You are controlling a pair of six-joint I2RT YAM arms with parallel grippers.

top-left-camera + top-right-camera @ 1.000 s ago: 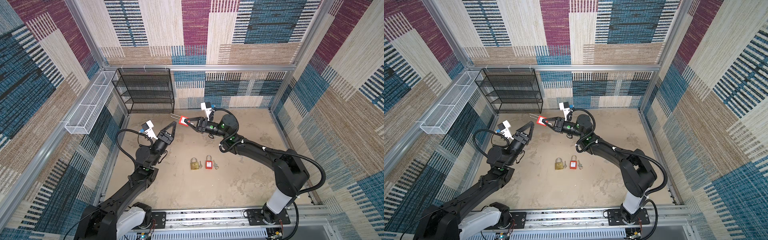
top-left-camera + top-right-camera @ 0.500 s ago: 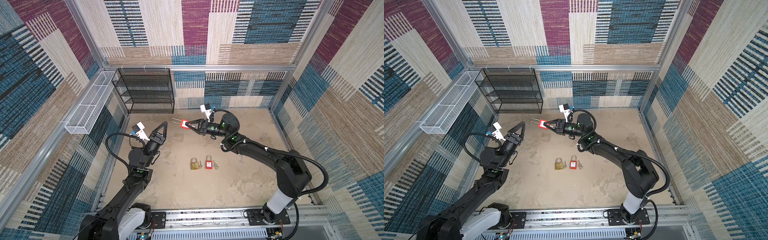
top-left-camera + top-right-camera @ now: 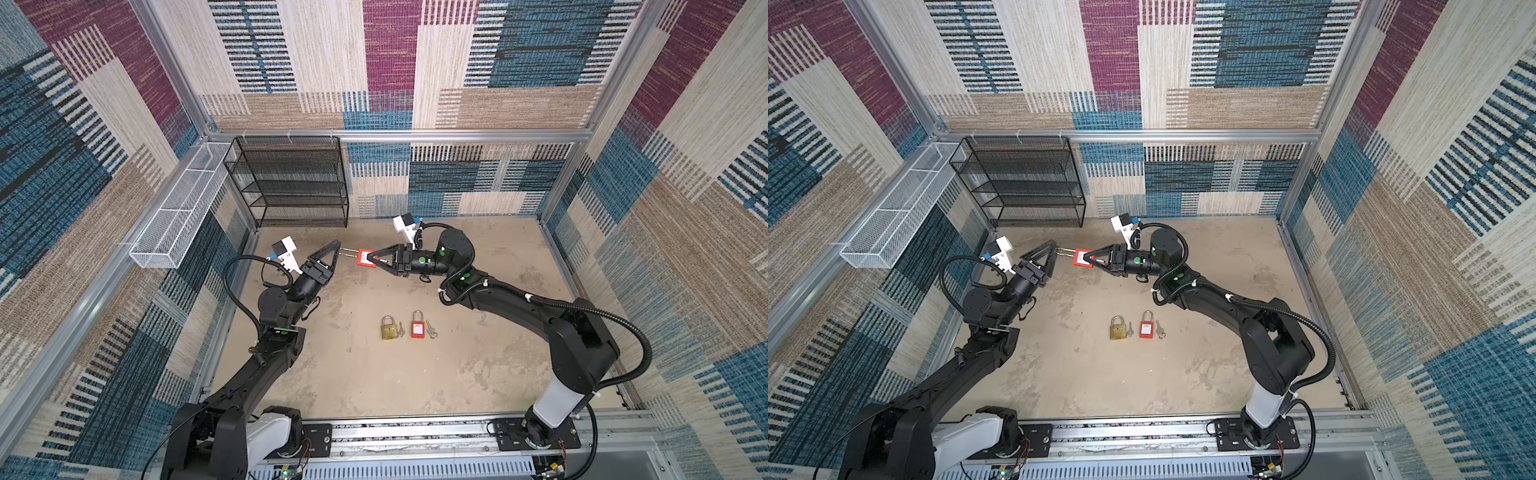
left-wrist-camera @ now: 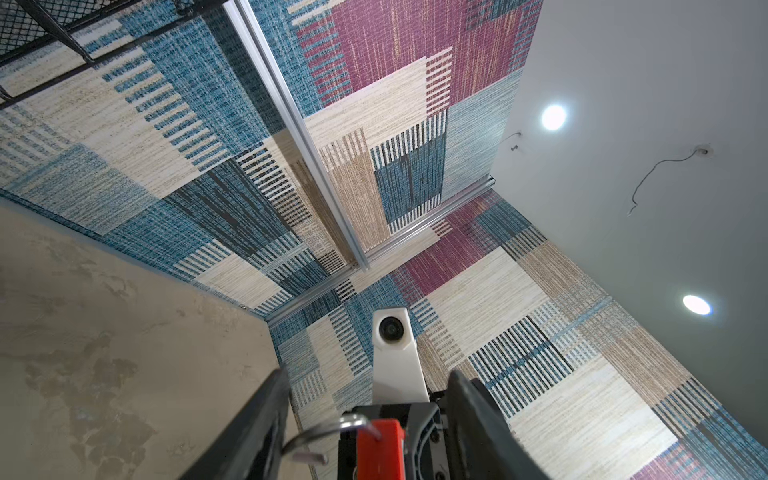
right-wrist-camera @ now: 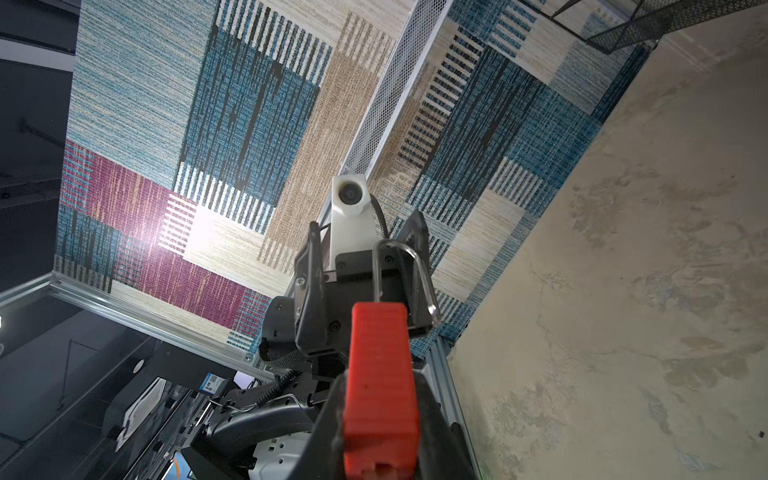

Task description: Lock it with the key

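Observation:
My right gripper (image 3: pixel 374 258) (image 3: pixel 1090 258) is shut on the body of a red padlock (image 3: pixel 365 257) (image 5: pixel 380 374), holding it in the air with the open steel shackle (image 3: pixel 348 251) (image 4: pixel 324 432) pointing left. My left gripper (image 3: pixel 336 251) (image 4: pixel 370 374) faces it, open, with the shackle between its fingers (image 4: pixel 257 428); I cannot tell whether they touch. On the floor lie a brass padlock (image 3: pixel 387 328) and a second red padlock (image 3: pixel 417 326), each with a small key (image 3: pixel 401 329) (image 3: pixel 431 330) beside it.
A black mesh shelf rack (image 3: pixel 291 183) stands at the back left. A white wire basket (image 3: pixel 178 220) hangs on the left wall. Patterned walls close in three sides, and a metal rail (image 3: pixel 415 432) runs along the front.
My left gripper has moved only a little, and its fingers stand around the shackle. The right gripper with the red padlock has come slightly nearer.

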